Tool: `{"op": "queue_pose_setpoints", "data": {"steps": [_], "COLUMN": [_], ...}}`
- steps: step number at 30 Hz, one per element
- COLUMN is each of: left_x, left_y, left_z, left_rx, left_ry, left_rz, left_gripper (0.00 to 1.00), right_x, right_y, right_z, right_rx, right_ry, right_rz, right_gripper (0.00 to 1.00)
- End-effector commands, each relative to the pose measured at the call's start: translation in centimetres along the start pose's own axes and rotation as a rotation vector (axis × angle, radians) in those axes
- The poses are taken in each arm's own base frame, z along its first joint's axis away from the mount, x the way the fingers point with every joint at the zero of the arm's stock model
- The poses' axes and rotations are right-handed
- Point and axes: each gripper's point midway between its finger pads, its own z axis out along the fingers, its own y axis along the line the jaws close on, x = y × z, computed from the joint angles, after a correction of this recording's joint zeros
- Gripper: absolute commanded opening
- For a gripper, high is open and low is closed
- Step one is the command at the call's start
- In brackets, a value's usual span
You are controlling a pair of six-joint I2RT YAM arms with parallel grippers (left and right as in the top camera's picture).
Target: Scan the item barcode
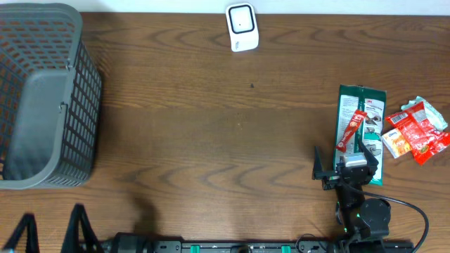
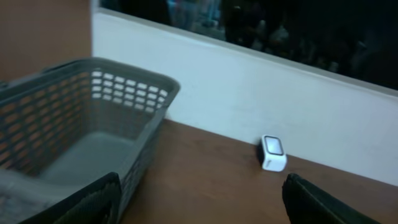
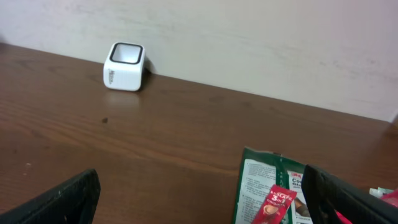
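At the near right of the table [image 1: 211, 126], our right gripper [image 1: 344, 167] hangs over the near end of the green packet [image 1: 351, 98], fingers [image 3: 62, 199] spread wide and holding nothing. In the right wrist view the packet shows low between them, untouched. A red stick sachet [image 1: 349, 131] lies on top of the packet, and a loose heap of red and white sachets [image 1: 420, 131] sits just beside it on the right. We judge that we are at the reach-and-grasp step: no item is lifted or yet presented to the white scanner [image 1: 241, 27], which stands well apart at the far edge. Our left gripper [image 1: 53, 228] sits at the near left by the grey basket [image 1: 84, 105], jaws likewise wide and empty. Next we must settle on one item, come down so the fingers straddle it, close, then carry it across with the barcode towards the scanner's window. We cannot tell which face bears the barcode
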Motion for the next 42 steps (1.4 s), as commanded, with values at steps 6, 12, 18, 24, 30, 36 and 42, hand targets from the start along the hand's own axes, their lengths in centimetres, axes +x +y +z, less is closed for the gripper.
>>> {"op": "queue_pose_setpoints", "data": {"steps": [6,12,18,24,30,36,42], "left_x": [5.7,4.6,1.0,5.1,11.4,15.0,18.3], "left_y": [2.4,0.6,-3.2,-2.6,-1.1,-0.3,-0.3], "left_z": [1.1,5.7,8.7,12.3,15.8,17.3,18.2], "left_rx": [-0.127,-0.020,0.231,0.261,0.223,0.200,0.211], "left_ry": [-0.039,-0.169,-0.485,-0.536,-0.394,-0.317,-0.195], "left_rz": [-0.062,-0.088,-0.077,-0.073,-0.081,-0.082,-0.076], "left_gripper": [0.84,0.84,0.84,0.84,0.84,0.84,0.84], "right_x": [0.0,0.0,0.0,0.0,0.0,0.0,0.0], "right_y": [0.2,0.2,0.2,0.2,0.2,0.2,0.2], "right_z": [0.0,0.0,0.0,0.0,0.0,0.0,0.0], "right_rx": [-0.008,-0.008,-0.008,-0.008,-0.008,-0.008,-0.008], "right_ry": [-0.002,-0.002,-0.002,-0.002,-0.002,-0.002,-0.002], "right_rz": [-0.015,-0.015,-0.015,-0.015,-0.015,-0.015,-0.015], "right_gripper": [0.99,0.99,0.99,0.99,0.99,0.99,0.99]}}
